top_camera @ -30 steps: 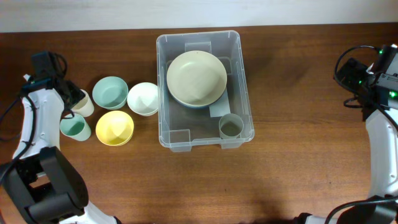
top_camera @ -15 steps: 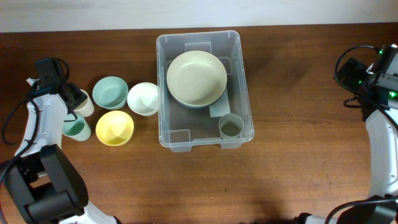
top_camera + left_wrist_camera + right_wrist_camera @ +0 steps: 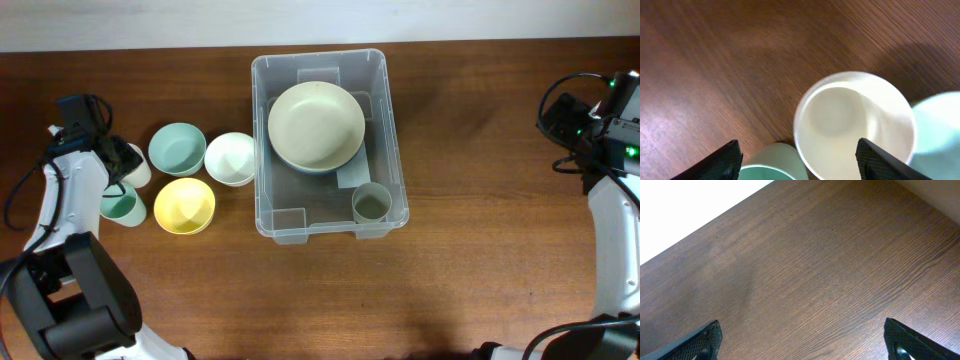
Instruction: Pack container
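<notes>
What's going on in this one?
Two robot arms are packing a large clear plastic rectangular container, which already holds a big pale green bowl and a small grey-green cup. The left gripper hovers open over a white cup beside a small mint cup, not gripping it. A teal bowl, a white bowl and a yellow bowl sit on the wooden table left of the container. The right gripper is open over bare wood, far right.

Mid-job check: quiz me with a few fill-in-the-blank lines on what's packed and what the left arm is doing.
1. The grey cup and the large bowl sit ___ the container.
2. The yellow bowl stands ___ the container.
3. The left gripper is above the white cup with its fingers ___.
Missing words: inside; outside; open.
</notes>
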You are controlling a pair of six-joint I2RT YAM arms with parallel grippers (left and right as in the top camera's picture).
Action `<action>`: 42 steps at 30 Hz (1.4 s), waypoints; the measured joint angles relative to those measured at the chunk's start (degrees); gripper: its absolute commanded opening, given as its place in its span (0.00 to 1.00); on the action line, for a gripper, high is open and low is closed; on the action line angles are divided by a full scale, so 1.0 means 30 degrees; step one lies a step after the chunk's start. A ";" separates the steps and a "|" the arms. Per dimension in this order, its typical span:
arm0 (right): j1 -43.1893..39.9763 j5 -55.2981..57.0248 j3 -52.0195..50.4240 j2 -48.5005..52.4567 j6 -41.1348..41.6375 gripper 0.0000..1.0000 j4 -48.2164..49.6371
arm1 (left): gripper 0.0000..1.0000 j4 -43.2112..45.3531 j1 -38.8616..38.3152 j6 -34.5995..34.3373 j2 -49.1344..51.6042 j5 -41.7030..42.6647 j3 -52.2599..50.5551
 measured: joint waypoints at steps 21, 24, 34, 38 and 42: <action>0.0000 0.0000 0.0000 0.0000 0.0007 0.99 0.0000 | 0.74 0.1778 -0.2251 0.6011 -0.1137 0.2506 0.0000; 0.0000 0.0000 0.0000 0.0000 0.0000 0.99 0.0000 | 0.73 0.1945 -0.2273 0.6295 -0.1137 0.2565 0.0000; 0.0000 0.0000 0.0000 0.0000 0.0000 0.99 0.0000 | 0.71 0.2127 -0.2273 0.6630 -0.0423 0.2572 0.0000; 0.0000 0.0000 0.0000 0.0000 0.0007 0.99 0.0000 | 0.70 0.2157 -0.2273 0.6630 0.0648 0.2565 0.0000; 0.0000 0.0000 0.0000 0.0000 0.0000 0.99 0.0000 | 0.65 0.2331 -0.2273 0.6637 0.1421 0.2550 0.0000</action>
